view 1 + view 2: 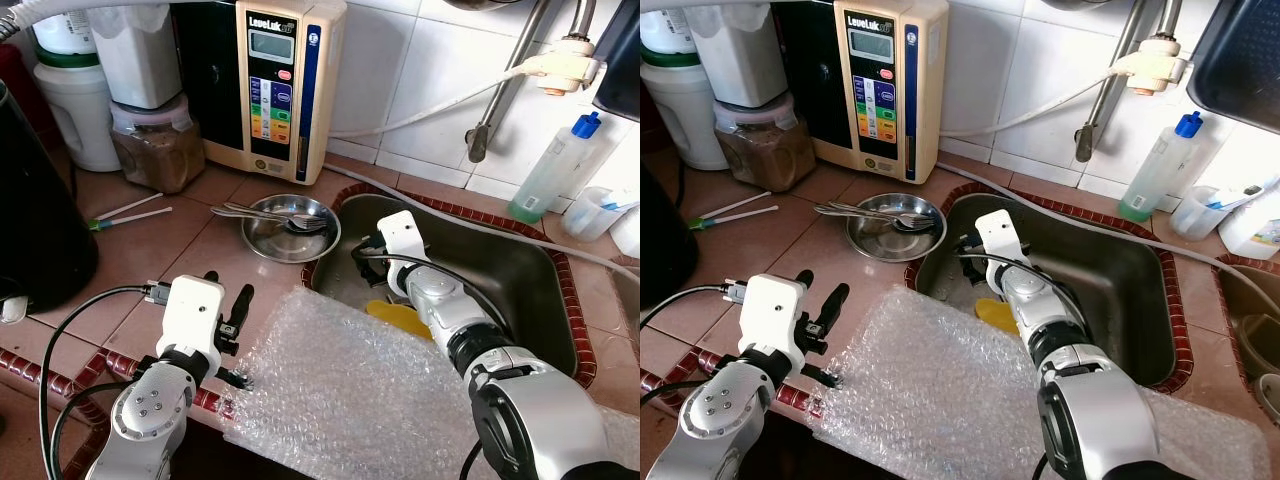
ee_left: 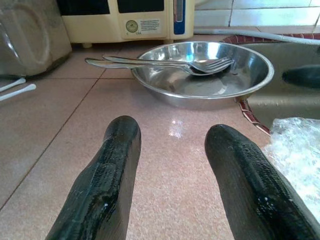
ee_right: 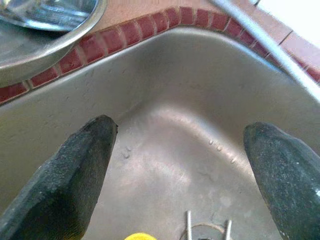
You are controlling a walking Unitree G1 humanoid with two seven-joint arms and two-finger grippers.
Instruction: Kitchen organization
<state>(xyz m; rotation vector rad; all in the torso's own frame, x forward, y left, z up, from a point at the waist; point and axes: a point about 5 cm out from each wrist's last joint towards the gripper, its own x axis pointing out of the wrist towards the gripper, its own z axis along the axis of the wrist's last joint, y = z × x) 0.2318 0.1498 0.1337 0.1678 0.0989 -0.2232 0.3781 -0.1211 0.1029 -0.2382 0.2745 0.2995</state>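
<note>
A shallow steel bowl (image 1: 290,228) holding forks and spoons (image 2: 165,64) sits on the tiled counter by the sink's left corner. My left gripper (image 1: 238,340) hovers low over the counter in front of the bowl, open and holding nothing, its fingers (image 2: 115,165) pointing at the bowl (image 2: 210,75). My right gripper (image 1: 365,262) reaches down into the steel sink (image 1: 530,290) at its back-left corner, open wide and holding nothing, with its fingertips (image 3: 85,155) close above the sink floor. A yellow item (image 1: 400,315) lies in the sink just beside that arm.
A sheet of bubble wrap (image 1: 350,390) covers the counter's front edge between my arms. At the back stand a water ioniser (image 1: 275,85), a jar of brown powder (image 1: 155,145) and a soap bottle (image 1: 550,170). A black appliance (image 1: 35,220) blocks the left.
</note>
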